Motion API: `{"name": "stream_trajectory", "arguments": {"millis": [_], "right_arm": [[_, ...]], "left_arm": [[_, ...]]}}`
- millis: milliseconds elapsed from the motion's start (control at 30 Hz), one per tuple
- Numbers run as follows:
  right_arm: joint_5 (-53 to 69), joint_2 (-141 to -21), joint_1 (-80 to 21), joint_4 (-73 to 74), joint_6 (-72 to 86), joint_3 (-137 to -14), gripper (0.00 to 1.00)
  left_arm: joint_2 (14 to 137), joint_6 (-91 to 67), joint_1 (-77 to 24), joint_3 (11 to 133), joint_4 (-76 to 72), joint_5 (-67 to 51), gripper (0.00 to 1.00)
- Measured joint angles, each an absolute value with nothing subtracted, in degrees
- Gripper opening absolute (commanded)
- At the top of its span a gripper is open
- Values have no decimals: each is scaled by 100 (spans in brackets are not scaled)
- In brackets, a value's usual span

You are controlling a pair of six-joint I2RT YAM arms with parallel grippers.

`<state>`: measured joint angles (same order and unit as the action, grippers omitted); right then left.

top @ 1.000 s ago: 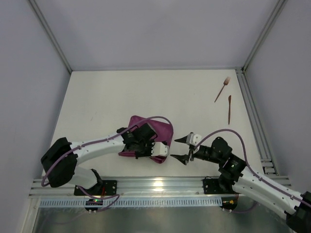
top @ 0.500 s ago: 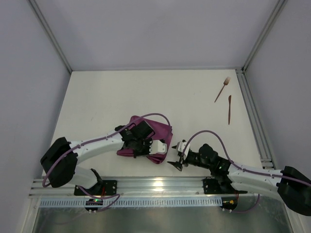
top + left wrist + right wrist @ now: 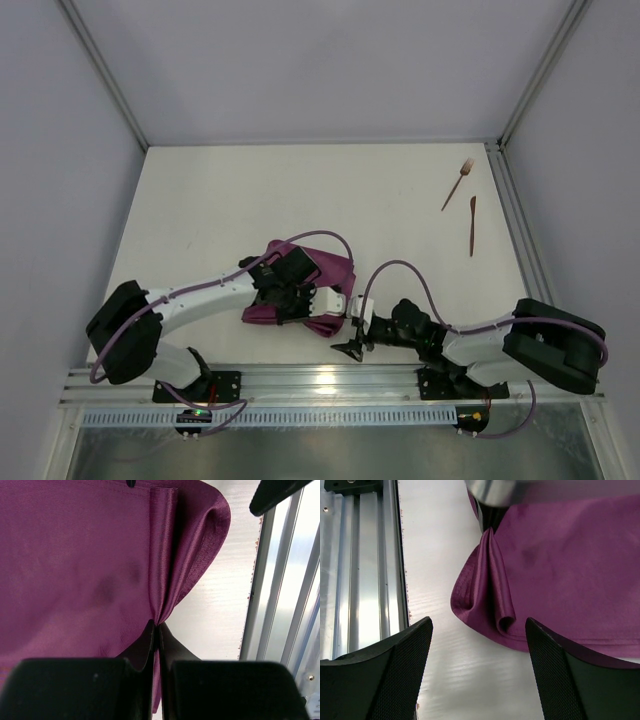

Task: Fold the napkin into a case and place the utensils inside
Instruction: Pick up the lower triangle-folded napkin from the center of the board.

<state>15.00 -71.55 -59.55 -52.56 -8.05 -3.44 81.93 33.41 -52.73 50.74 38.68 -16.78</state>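
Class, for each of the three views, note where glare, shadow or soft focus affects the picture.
Top external: a glare patch on the rail at the near edge. Left wrist: that rail is washed out; the left gripper is dark and soft, the napkin weave crisp. Right wrist: sheen on the table beside the napkin.

The top view looks steeply down from above and behind the arm bases (image 3: 195, 385), taking in the whole surface (image 3: 250, 200). Each wrist view sits close and low: the left faces the napkin (image 3: 75, 580) toward the rail (image 3: 280, 605); the right faces the same pinched fold from the opposite side. All three show the napkin.
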Motion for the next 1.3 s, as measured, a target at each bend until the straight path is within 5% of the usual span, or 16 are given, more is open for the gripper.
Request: {"name": "stream_trajectory", "arguments": {"millis": [333, 533, 1300], "right_arm": [[1415, -8558, -6071, -6814, -294, -530, 78], [1317, -9201, -6165, -7454, -32, -539, 69], [996, -9260, -6222, -7404, 58, -338, 76]], "left_arm": [[8246, 3293, -5266, 5124, 3966, -1761, 0], [8296, 3227, -5210, 5124, 4185, -1754, 0], [8313, 3192, -4825, 5260, 4209, -2235, 0]]}}
